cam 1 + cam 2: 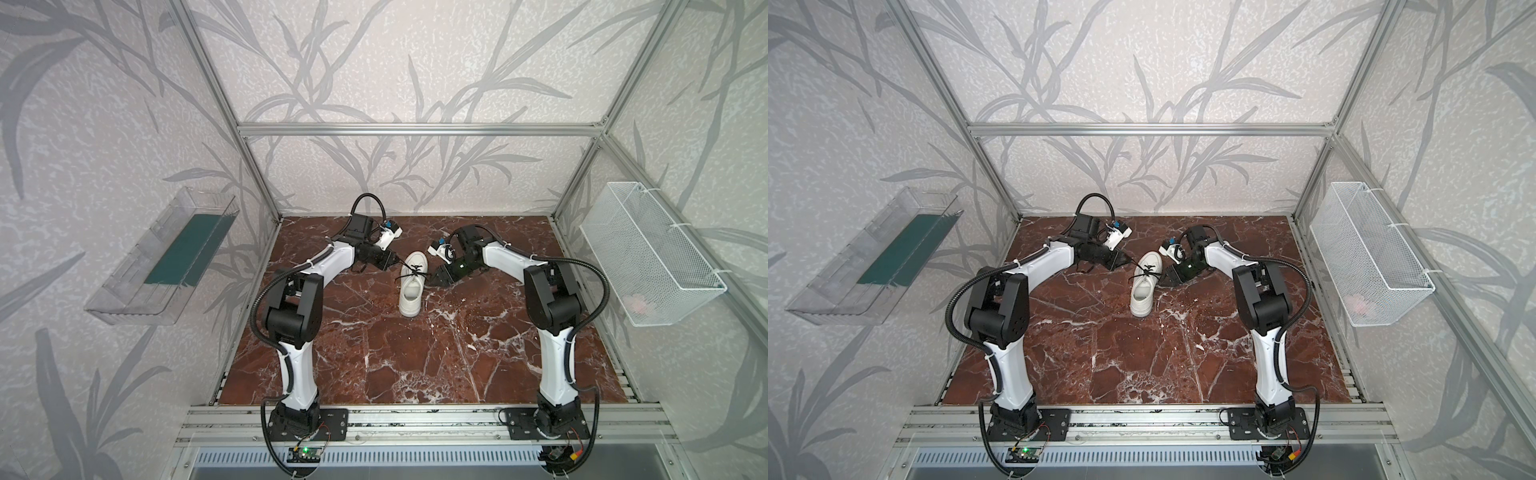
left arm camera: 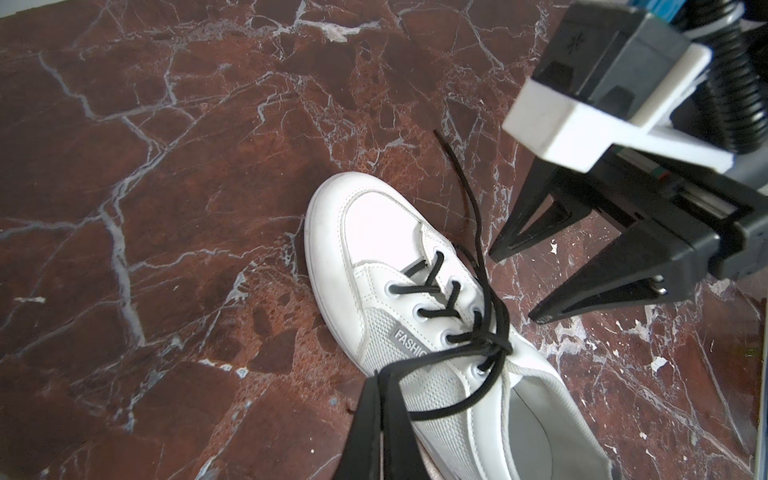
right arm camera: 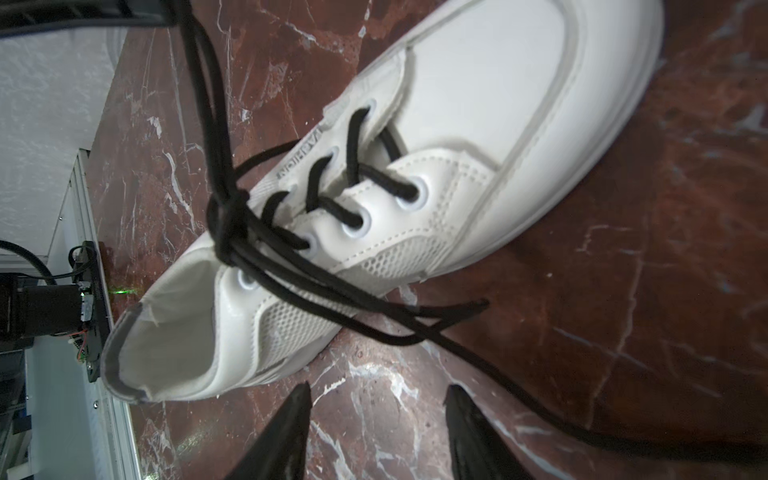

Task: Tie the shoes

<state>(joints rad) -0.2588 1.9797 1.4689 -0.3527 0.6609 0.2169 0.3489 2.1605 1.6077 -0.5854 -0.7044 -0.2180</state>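
One white sneaker (image 1: 411,286) sits near the middle of the marble table (image 1: 374,365), toe pointing away from the arm bases, with a gripper on either side of it. The black laces (image 2: 432,291) are threaded through all the eyelets and drawn into a small knot (image 2: 496,345) over the top pair, so the first cinch looks done. What seems left is forming and tightening a proper bow, since the strands on the right side lie slack on the table. The left gripper (image 1: 392,262) is clenched on a doubled run of lace that leads taut to the knot. The right gripper (image 1: 434,280) is released, its jaws spread just beside the shoe's right flank and holding nothing. Both top views give the layout, but there the knot is only a dark speck. The left wrist view shows the pinched strands entering the left gripper (image 2: 384,380), one free end trailing past the toe, and the right gripper's (image 2: 515,286) parted jaws. The right wrist view alone shows the knot (image 3: 228,220) close up, the loose loop and tip lying beside the sole, and bare marble ahead of its own gripper (image 3: 380,390).
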